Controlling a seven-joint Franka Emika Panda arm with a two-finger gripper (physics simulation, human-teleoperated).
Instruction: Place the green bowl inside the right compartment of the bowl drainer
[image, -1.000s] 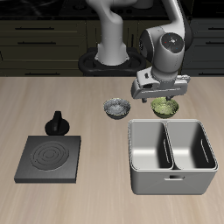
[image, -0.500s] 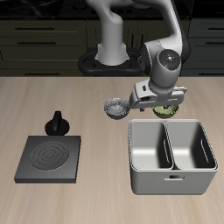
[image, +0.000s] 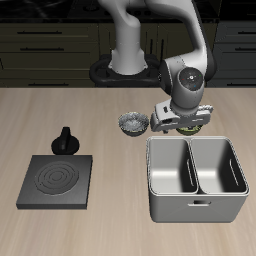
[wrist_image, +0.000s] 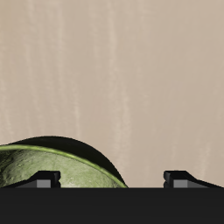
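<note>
Exterior view, swept across the table. A flat black stove plate (image: 57, 181) lies nearest the left edge, with a small black knobbed piece (image: 66, 140) just behind it. Farther along sits a dark speckled bowl (image: 133, 123), upright on the wood table (image: 60, 105). Just beside it hangs the gripper (image: 178, 122), low over the table, the arm's wrist body covering most of what lies under it. Only slivers of the green bowl (image: 190, 127) show at the wrist's lower edge, so the bowl sits on the table directly behind the bowl drainer (image: 197, 179), outside it, close to the back rim. Both wells of the drainer show bare grey metal.

Wrist view: the green bowl (wrist_image: 52, 166) fills one side, mottled inside visible, rim curving up against the tabletop. Two dark fingertips (wrist_image: 44, 179) stand well apart; one overlaps the bowl's inside, the other is over bare table. Jaws are spread, nothing clamped between them. Whether the near fingertip actually touches the bowl cannot be told.
</note>
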